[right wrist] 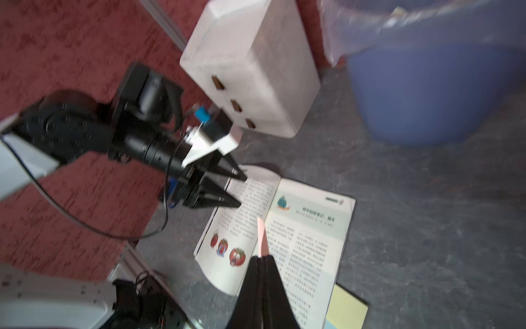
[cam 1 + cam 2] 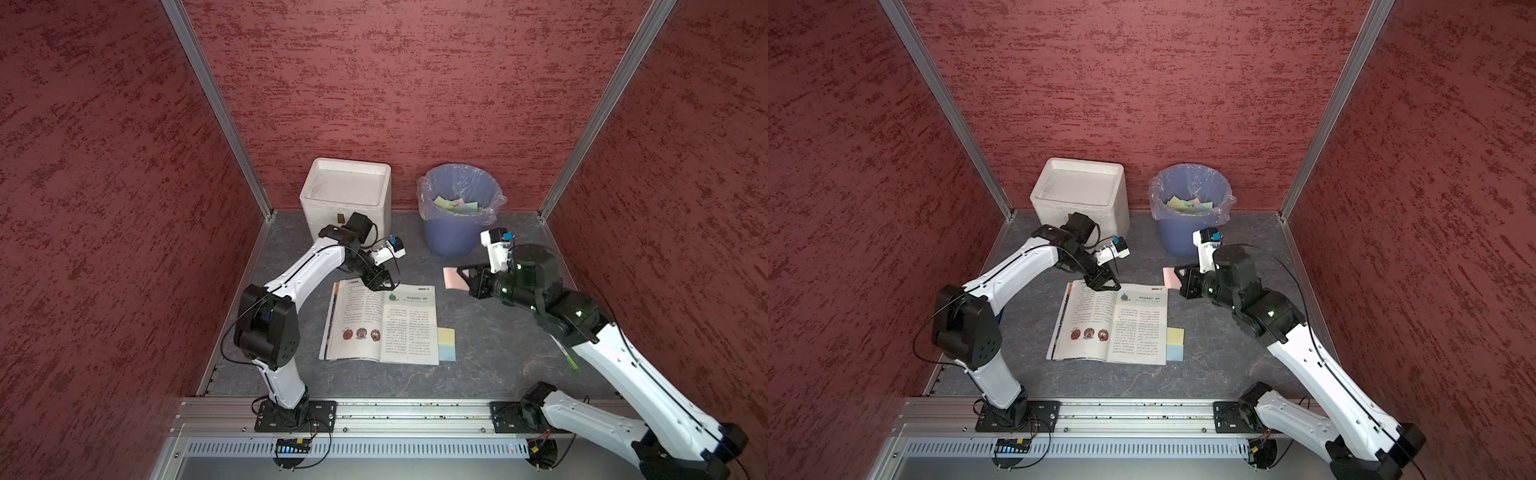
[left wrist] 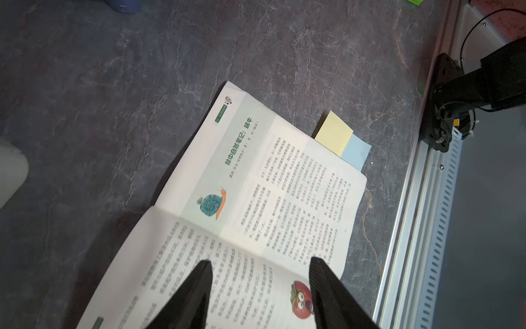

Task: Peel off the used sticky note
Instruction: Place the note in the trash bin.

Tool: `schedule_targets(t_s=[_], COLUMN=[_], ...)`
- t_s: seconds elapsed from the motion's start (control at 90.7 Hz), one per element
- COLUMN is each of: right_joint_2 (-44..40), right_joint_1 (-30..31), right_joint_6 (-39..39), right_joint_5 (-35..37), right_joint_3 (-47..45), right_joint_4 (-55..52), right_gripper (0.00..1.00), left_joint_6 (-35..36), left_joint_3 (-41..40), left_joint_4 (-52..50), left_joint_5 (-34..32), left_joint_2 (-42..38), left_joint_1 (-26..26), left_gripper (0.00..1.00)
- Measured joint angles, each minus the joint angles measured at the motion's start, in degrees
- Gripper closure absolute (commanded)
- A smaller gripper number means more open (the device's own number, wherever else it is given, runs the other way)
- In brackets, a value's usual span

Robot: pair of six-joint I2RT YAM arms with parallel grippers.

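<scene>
Pink sticky note sits right of centre in both top views, just beyond the open book's upper right corner, pinched between the closed jaws of the right gripper. Left gripper, jaws spread with nothing between them, is over the book's upper left page.

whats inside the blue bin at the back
Inside the blue bin, lined with a clear plastic bag, lie several loose sticky notes: yellow-green, pink and pale blue. Whatever lies beneath them, and the bin's bottom, is covered.
</scene>
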Motion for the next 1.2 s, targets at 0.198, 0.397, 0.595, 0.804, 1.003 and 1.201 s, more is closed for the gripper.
schedule_targets(t_s=[0.198, 0.397, 0.595, 0.804, 1.003, 1.201], right_joint_2=[15.0, 32.2, 48.8, 61.8, 66.4, 66.8], right_joint_1=[-9.4, -12.3, -12.3, -12.3, -12.4, -11.8], right_joint_6=[-0.4, -0.7, -2.3, -5.5, -9.8, -14.9], right_joint_5=[1.1, 5.2, 9.4, 14.4, 18.9, 22.7], right_joint_3=[19.6, 37.3, 55.3, 68.8, 73.6, 75.0], right_joint_4=[-1.0, -1.8, -4.9, -10.3, -12.0, -11.9], right_gripper=[1.00, 1.00, 1.00, 1.00, 0.50, 0.07], left_joint_6=[2.7, 5.1, 7.4, 10.3, 12.1, 13.0], left_joint_3=[-12.2, -19.4, -23.6, -26.7, -29.4, -30.1], left_joint_4=[1.0, 2.1, 3.4, 4.9, 6.9, 8.8], left_joint_5=[2.5, 4.4, 4.9, 3.3, 1.0, -0.9], left_joint_2=[-4.0, -7.1, -9.5, -9.1, -8.8, -7.7], left_joint_1=[7.0, 11.3, 12.3, 15.8, 17.1, 17.2], left_gripper=[0.34, 0.31, 0.32, 0.32, 0.32, 0.33])
